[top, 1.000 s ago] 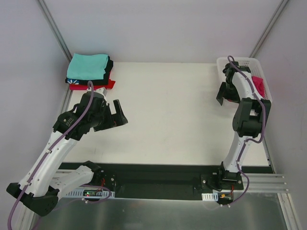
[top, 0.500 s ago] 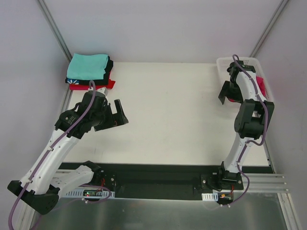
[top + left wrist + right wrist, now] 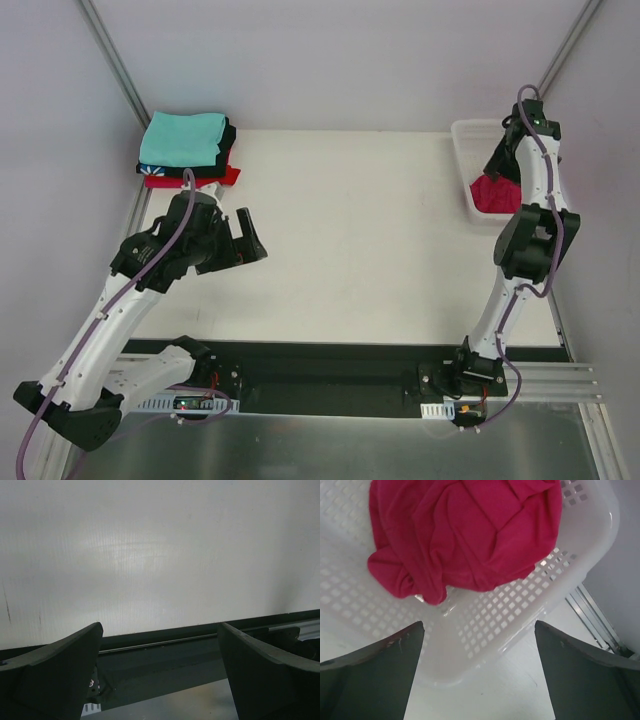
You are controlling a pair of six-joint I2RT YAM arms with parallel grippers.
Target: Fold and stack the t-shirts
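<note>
The basket (image 3: 520, 625) was white plastic, pierced by a regular grid of small square holes. Inside the basket lay a plain crimson-pink t-shirt (image 3: 470, 535). Under the basket the table (image 3: 350, 230) was off-white. Well left of the basket, a stack showed a teal t-shirt (image 3: 180, 138) on top, a black t-shirt (image 3: 229, 135) beneath and a red t-shirt (image 3: 225, 176) lowest. Beside the basket, the right arm (image 3: 525, 245) was black and white.

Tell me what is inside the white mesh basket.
A crumpled crimson-pink t-shirt lies in the white mesh basket, bunched over much of its floor. The mesh around it looks bare. Whatever might lie beneath the shirt is covered and cannot be seen.
</note>
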